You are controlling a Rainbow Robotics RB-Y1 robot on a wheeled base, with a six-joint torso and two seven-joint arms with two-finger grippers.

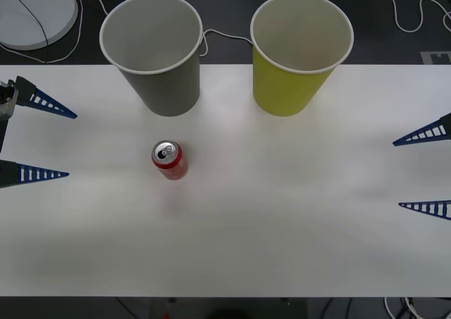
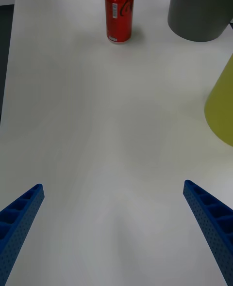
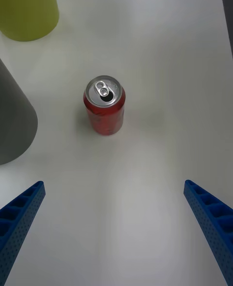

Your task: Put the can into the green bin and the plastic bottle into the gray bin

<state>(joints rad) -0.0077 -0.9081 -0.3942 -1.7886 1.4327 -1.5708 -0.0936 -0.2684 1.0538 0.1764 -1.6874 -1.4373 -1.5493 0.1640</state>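
The small red drink can with a silver top [image 1: 169, 160] stands upright on the white counter [image 1: 282, 213], just in front of the large gray paper-cup-shaped bin [image 1: 156, 51]; the yellow-green bin [image 1: 299, 51] stands beside that one. The left tool [image 1: 35, 139] and right tool [image 1: 426, 171] wait spread wide at opposite counter edges, empty, the left nearer and likely to reach first.

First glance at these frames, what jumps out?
The two big bins at the table's far edge: gray bin on the left, green bin on the right. A small red can stands upright alone, just in front of the gray one. Both end effectors, left and right, wait open at the table's sides.
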